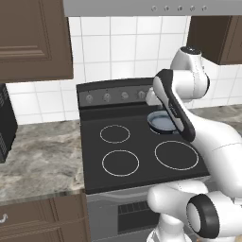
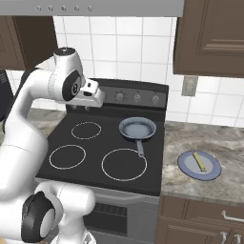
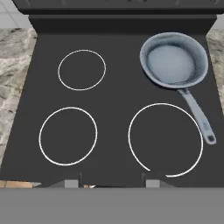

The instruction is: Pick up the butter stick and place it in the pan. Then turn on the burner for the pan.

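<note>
Right base view shows the stove (image 2: 107,152), its dark glass top bearing four burner rings, with the stone surface (image 2: 209,190) to its right. The arm is raised over the cooktop, well apart from the butter; a long swing across risks clipping the pan handle and shifting the pan (image 2: 137,128) off its rear right ring. The pan sits empty there, handle pointing toward the front. The plate (image 2: 187,164), flat and blue-grey, rests on the surface right of the stove and could be mistaken for the pan. The butter stick (image 2: 198,162) lies on that plate, thin and low, so a shallow grasp may slip. The claw (image 3: 111,183) shows two fingertips apart with nothing between them: open, empty. Knobs (image 2: 137,98) sit close together, so the wrong burner is a hazard.
</note>
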Controlling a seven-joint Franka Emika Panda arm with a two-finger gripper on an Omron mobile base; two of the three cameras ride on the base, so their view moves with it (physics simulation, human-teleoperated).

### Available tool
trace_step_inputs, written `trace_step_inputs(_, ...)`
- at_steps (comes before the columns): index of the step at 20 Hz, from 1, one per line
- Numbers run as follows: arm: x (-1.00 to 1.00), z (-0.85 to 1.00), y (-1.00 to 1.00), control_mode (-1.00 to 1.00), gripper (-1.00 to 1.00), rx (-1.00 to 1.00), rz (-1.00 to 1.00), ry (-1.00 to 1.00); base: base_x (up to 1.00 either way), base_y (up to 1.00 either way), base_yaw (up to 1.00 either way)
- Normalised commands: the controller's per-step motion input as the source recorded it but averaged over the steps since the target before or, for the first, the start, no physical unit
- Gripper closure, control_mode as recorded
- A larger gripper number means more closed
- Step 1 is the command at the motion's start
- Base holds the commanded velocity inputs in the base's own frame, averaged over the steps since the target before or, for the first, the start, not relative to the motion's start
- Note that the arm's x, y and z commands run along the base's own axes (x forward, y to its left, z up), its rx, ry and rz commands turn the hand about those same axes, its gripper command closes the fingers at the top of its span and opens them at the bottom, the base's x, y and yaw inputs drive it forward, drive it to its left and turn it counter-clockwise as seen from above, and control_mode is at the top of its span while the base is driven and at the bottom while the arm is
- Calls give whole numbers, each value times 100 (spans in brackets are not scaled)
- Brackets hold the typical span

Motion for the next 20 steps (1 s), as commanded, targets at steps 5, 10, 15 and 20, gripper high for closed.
trace_step_inputs(5,0,-6,-15,-100,-100,0,0,3,0,0,0)
trace_step_inputs(10,-3,-21,-43,-100,-100,0,0,7,0,0,0)
trace_step_inputs(15,-4,-26,-52,-100,-100,0,0,9,0,0,0)
trace_step_inputs(20,-2,-28,-50,-100,-100,0,1,7,0,0,0)
